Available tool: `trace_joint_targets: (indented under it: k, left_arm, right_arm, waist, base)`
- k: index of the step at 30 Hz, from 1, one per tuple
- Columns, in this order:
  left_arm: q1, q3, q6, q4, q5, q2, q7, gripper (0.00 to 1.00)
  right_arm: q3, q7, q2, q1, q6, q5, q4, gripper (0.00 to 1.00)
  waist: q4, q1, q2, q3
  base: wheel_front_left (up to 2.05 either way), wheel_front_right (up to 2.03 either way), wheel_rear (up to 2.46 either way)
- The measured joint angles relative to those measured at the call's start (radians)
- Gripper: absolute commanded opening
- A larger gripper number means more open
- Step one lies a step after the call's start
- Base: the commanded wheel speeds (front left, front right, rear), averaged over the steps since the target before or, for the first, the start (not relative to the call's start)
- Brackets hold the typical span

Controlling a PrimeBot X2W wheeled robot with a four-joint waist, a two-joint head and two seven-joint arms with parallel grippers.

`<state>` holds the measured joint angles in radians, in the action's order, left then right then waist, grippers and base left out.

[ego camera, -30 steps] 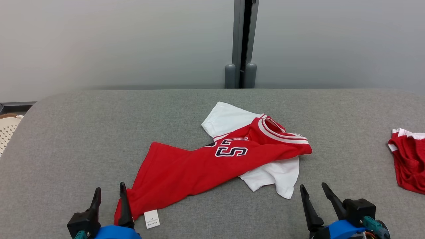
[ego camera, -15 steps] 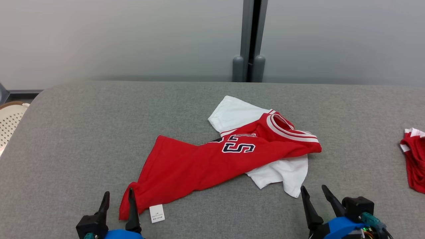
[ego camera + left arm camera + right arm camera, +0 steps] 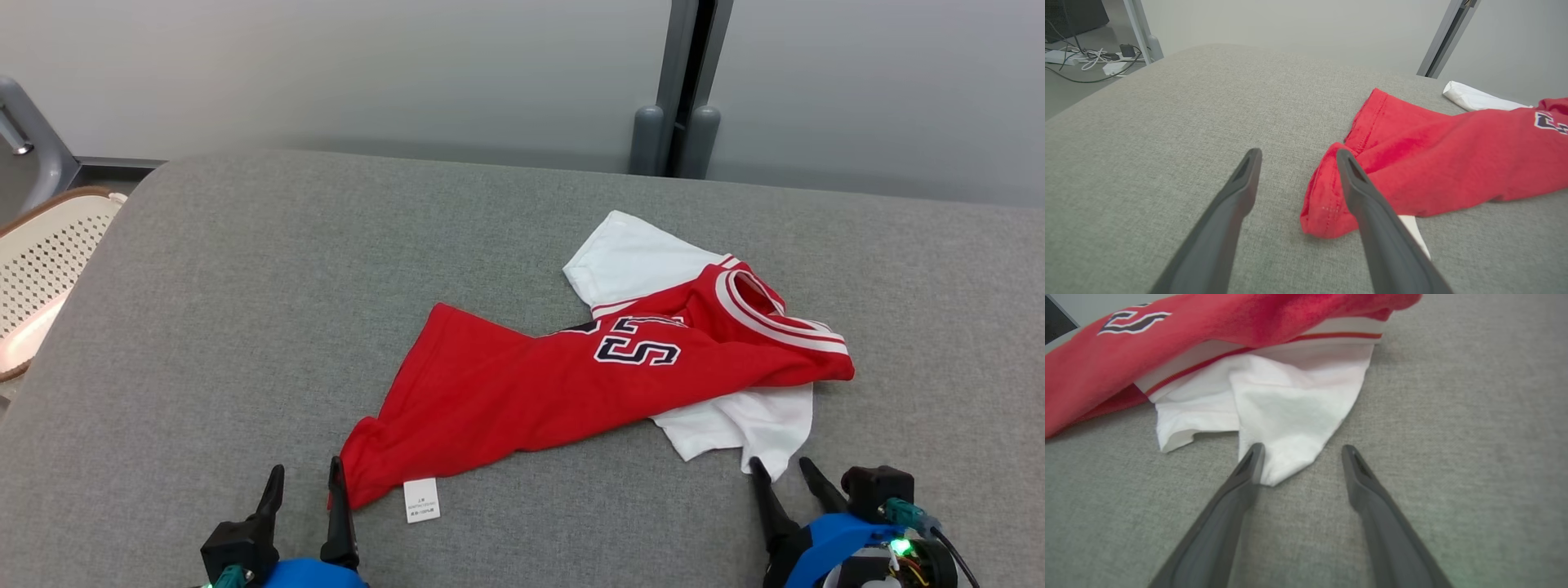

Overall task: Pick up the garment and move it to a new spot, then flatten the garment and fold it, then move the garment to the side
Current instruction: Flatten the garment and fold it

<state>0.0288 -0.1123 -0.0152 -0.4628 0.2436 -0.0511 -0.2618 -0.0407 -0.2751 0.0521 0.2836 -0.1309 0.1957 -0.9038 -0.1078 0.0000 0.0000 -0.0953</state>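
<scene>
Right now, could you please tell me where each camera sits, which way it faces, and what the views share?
Head view: on the head, facing forward and down at the jersey on the grey cushion; left claw lower left, right claw lower right.
Left wrist view: on the left wrist, facing along its fingers at the jersey's red hem corner.
Right wrist view: on the right wrist, facing along its fingers at the white sleeve.
Shared: all three show the jersey's number print.
</scene>
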Motion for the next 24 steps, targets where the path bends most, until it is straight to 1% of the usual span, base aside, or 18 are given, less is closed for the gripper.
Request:
trace_joint_targets:
  k: [1, 3, 6, 8, 12, 15, 19, 24]
  left_arm:
    - [0.001, 0.001, 0.0, 0.0, 0.0, 0.0, 0.0, 1.0]
    - [0.003, 0.002, 0.0, 0.002, 0.001, 0.0, 0.0, 1.0]
    - [0.003, 0.007, -0.002, 0.004, 0.008, 0.0, 0.0, 1.0]
    - [0.002, 0.009, -0.003, 0.006, 0.013, 0.0, 0.0, 1.0]
    - [-0.004, 0.008, -0.002, 0.009, 0.02, 0.001, 0.0, 1.0]
    - [-0.017, -0.003, 0.009, 0.004, 0.02, 0.0, 0.0, 1.0]
    - [-0.04, -0.036, 0.026, 0.001, 0.02, 0.0, 0.0, 1.0]
    - [-0.074, -0.083, 0.052, 0.005, 0.036, 0.0, 0.0, 1.0]
  right_arm:
    - [0.002, -0.001, 0.001, 0.006, 0.0, -0.002, -0.017, 0.0]
    - [0.011, -0.003, 0.001, 0.017, 0.0, -0.011, -0.032, 0.0]
    - [0.051, 0.001, 0.002, 0.017, -0.001, -0.028, -0.028, 0.0]
    - [0.097, 0.004, -0.009, 0.0, -0.001, -0.053, 0.002, 0.0]
    - [0.199, 0.006, -0.005, -0.074, -0.001, -0.113, 0.079, 0.0]
    - [0.259, 0.007, -0.003, -0.127, -0.001, -0.155, 0.124, 0.0]
    - [0.321, 0.01, 0.004, -0.172, -0.001, -0.183, 0.165, 0.0]
    - [0.346, 0.011, 0.004, -0.192, -0.001, -0.204, 0.184, 0.0]
  waist:
    - [0.0, 0.0, 0.0, -0.002]
    - [0.002, 0.0, 0.0, -0.005]
    - [0.013, 0.0, 0.0, -0.004]
    - [0.022, 0.0, 0.0, 0.0]
    - [0.037, 0.0, 0.0, 0.014]
    - [0.044, 0.0, 0.0001, 0.028]
    - [0.047, 0.0, 0.0, 0.043]
    - [0.047, 0.0, 0.0, 0.049]
  base:
    - [0.0, 0.0, 0.0]
    - [0.0, 0.0, 0.0]
    - [0.0, 0.0, 0.0]
    - [0.0, 0.0, 0.0]
    - [0.0, 0.0, 0.0]
    - [0.0, 0.0, 0.0]
    - [0.0, 0.0, 0.0]
    - [0.0, 0.0, 0.0]
